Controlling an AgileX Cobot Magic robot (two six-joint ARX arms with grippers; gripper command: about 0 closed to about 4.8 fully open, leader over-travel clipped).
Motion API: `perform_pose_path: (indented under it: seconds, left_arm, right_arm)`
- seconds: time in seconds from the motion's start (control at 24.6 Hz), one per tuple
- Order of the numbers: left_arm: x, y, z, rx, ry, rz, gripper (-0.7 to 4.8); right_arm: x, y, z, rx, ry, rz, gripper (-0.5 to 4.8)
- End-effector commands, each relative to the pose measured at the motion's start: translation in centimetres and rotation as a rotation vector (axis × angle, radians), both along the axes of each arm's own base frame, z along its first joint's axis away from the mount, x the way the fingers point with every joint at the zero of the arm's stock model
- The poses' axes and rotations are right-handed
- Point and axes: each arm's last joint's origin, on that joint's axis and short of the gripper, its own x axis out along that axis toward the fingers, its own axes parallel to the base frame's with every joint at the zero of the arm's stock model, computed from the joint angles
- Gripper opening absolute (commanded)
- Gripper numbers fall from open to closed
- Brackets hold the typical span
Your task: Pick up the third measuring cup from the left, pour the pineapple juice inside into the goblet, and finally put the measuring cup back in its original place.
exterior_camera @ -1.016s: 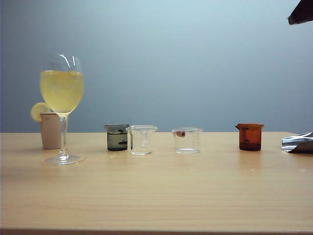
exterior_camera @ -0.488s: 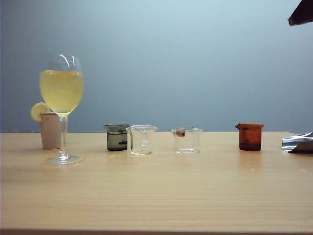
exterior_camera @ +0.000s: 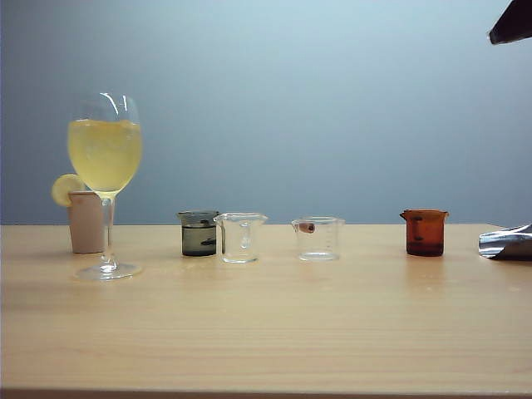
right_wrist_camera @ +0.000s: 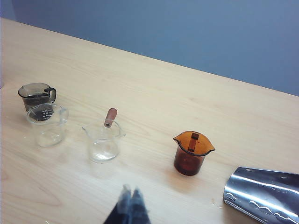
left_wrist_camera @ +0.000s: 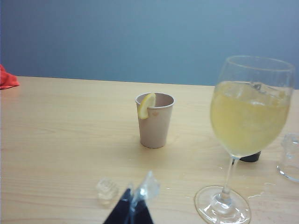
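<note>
The third measuring cup [exterior_camera: 317, 238] stands upright in the row on the table, clear with a reddish-brown handle at its rim, and it looks empty [right_wrist_camera: 103, 140]. Far left stands the goblet [exterior_camera: 104, 158], its bowl holding pale yellow pineapple juice [left_wrist_camera: 247, 119]. My left gripper [left_wrist_camera: 133, 198] hovers shut over the table beside the goblet's foot, holding nothing. My right gripper [right_wrist_camera: 131, 193] is shut and empty, above the table on the near side of the row, between the third cup and the amber beaker. Only the right gripper's fingers show in the exterior view.
A beige cup with a lemon slice [exterior_camera: 86, 220] sits behind the goblet. A smoky-grey beaker [exterior_camera: 199, 233] and a clear spouted beaker [exterior_camera: 240, 237] stand close together. An amber beaker [exterior_camera: 425, 232] and a shiny metal object [exterior_camera: 505, 242] are at the right. A small clear blob [left_wrist_camera: 106, 189] lies on the table.
</note>
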Motion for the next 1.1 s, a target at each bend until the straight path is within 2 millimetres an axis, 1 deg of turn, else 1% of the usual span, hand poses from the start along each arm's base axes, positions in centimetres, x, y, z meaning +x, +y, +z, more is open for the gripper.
perform_pose_path:
  seconds: [0.04,0.2,0.33,0.89,1.02,1.1]
  left_arm:
    - [0.0,0.0,0.2,0.003,-0.014,0.004,-0.05]
    - [0.0,-0.1,0.2,0.004,-0.014,-0.013,-0.05]
    - [0.0,-0.1,0.2,0.004,-0.013,-0.012,0.13]
    - [0.0,-0.1,0.2,0.003,-0.013,-0.013,0.14]
    - [0.0,-0.1,0.2,0.003,-0.013,-0.013,0.14]
    - [0.0,-0.1,0.2,0.004,-0.013,-0.013,0.14]
  right_arm:
    - [0.0,0.0,0.2,0.008,-0.011,0.001,0.0]
    - [0.0,0.0,0.2,0.008,-0.011,0.001,0.0]
    - [0.0,0.0,0.2,0.008,-0.011,0.001,0.0]
    - [-0.1,0.0,0.1,0.008,-0.011,0.001,-0.01]
    - [-0.4,-0.4,-0.2,0.016,-0.035,-0.021,0.0]
    - [-0.7,-1.1,-0.8,0.034,-0.087,-0.082,0.0]
